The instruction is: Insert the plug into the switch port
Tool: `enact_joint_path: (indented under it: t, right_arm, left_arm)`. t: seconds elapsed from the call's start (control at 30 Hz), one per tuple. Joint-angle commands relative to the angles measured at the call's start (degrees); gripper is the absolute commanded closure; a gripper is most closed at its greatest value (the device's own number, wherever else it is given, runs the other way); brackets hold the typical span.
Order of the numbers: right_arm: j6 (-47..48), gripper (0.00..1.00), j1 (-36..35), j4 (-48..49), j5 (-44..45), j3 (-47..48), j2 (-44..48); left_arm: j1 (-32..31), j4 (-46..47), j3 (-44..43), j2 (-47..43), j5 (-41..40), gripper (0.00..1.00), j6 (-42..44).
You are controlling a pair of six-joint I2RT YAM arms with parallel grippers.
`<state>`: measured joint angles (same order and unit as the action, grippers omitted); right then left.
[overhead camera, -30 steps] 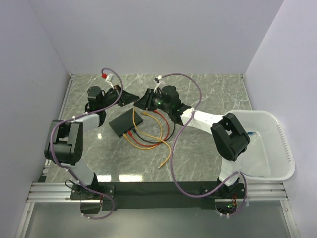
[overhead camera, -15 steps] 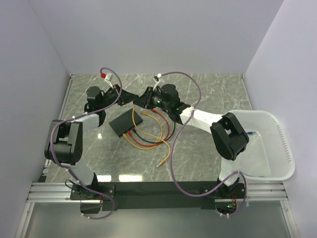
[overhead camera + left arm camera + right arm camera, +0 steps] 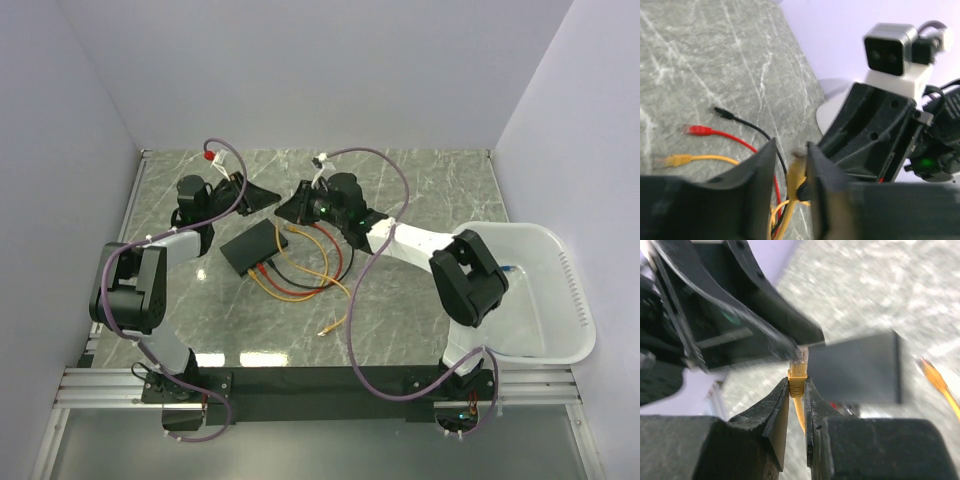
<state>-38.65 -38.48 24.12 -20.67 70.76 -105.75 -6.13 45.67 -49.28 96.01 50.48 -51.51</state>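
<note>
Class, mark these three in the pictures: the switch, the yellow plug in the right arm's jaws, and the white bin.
switch [image 3: 247,246]: top view, centre of its black top.
yellow plug [image 3: 798,372]: right wrist view, its boot between the jaws.
white bin [image 3: 576,287]: top view, its right wall.

The grey-green marbled worktop [image 3: 420,180] carries a flat matte-black switch box [image 3: 248,247] left of centre. A red cable [image 3: 699,130], a yellow cable [image 3: 676,161] and a black cable [image 3: 723,113] trail beside it. A white plastic tub [image 3: 575,290] sits at the right edge.
</note>
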Motion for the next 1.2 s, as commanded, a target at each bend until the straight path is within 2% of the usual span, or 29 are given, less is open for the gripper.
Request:
enact_joint_path:
  t: [0.0, 0.1, 0.27, 0.33, 0.47, 0.53, 0.63, 0.73, 0.83, 0.87, 0.97, 1.07, 1.17]
  right_arm:
    - [6.65, 1.00, -0.10, -5.64, 2.55, -1.59, 6.78]
    - [12.10, 1.00, -0.28, -13.64, 5.45, -2.56, 9.59]
    - [21.24, 1.00, -2.30, -27.33, 18.17, -1.86, 10.75]
    - [24.14, 1.00, -4.32, -30.61, 21.88, 0.07, 8.91]
    - [28.36, 1.00, -8.97, -36.93, 36.45, 5.25, 2.50]
    - [30.20, 1.00, -10.91, -38.61, 39.64, 9.11, -2.42]
    - [31.88, 1.00, -13.55, -39.85, 41.23, 12.03, -6.91]
    - [32.94, 1.00, -14.87, -39.59, 41.58, 12.73, -9.29]
    - [33.12, 1.00, -14.96, -39.33, 39.58, 12.82, -10.79]
    - [33.20, 1.00, -15.05, -39.15, 38.78, 12.65, -11.05]
    - [33.20, 1.00, -14.96, -38.97, 35.88, 12.82, -11.93]
    - [33.21, 1.00, -15.05, -39.41, 33.95, 13.61, -12.72]
    - [33.29, 1.00, -14.96, -39.94, 31.49, 14.67, -13.34]
  left_arm:
    - [1.29, -2.08, 0.58, -2.58, -3.80, 0.62, 2.29]
    - [3.48, -0.23, 1.46, -1.44, -4.07, 0.57, 0.19]
    - [5.95, 2.05, 3.04, 0.67, -4.86, 0.53, -1.93]
    - [5.96, 1.53, 2.87, 1.29, -5.30, 0.53, -1.67]
    - [5.96, 1.09, 2.34, 2.25, -5.21, 0.53, -1.40]
    - [5.96, -0.22, 2.34, 2.26, -6.26, 0.53, -0.88]
    - [7.36, -2.68, 2.25, 2.08, -7.76, 0.53, 0.61]
    - [7.45, -3.04, 3.48, 1.29, -10.30, 0.46, 1.93]
    - [7.19, -8.12, 3.84, -0.73, -16.54, 0.34, 6.05]
    - [7.01, -11.10, 3.92, -1.43, -18.73, 0.26, 7.20]
    - [6.48, -13.06, 4.89, -3.98, -25.15, 0.15, 10.37]
    - [6.39, -14.64, 5.07, -5.39, -29.37, 0.12, 13.00]
    - [3.94, -17.72, 3.31, -3.99, -32.11, 0.14, 14.15]
